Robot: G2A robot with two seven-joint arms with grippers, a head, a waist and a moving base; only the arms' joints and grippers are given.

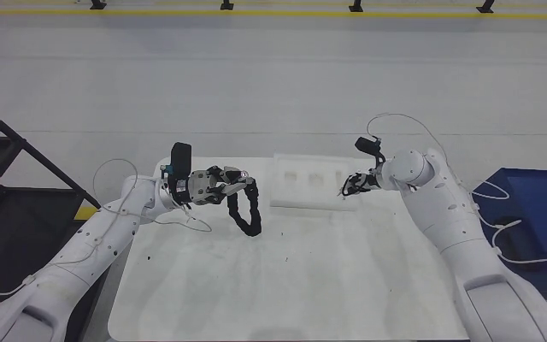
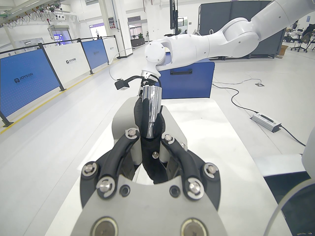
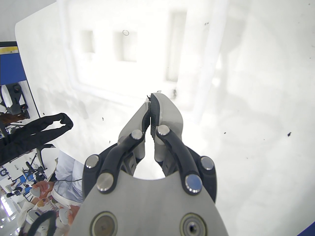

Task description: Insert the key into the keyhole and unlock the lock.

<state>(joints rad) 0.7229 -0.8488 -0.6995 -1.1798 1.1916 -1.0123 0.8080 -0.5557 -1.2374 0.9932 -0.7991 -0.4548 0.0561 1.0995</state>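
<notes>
Two claws are busy. The left claw (image 2: 150,137) is squeezed tight on the lock (image 2: 152,104), up in the air over the surface (image 1: 299,282). The lock has a shiny metal tube and a long black loop (image 1: 249,214) that hangs down, soft and floppy. The tube looks hard and slippery. I think the best place to hold it is on the black cover next to the tube, where the claw grips now. The loop may swing, so the lock needs a steady hold.

The right claw (image 3: 151,104) is pinched shut over the edge of the white tray (image 3: 66,50), well apart from the lock. A tiny bit pokes out of its tips. I think it is the key (image 3: 158,91), but it is too small to be sure. A key is thin, light and stiff. It could twist or slip out if it goes in crooked. I cannot see the keyhole.
</notes>
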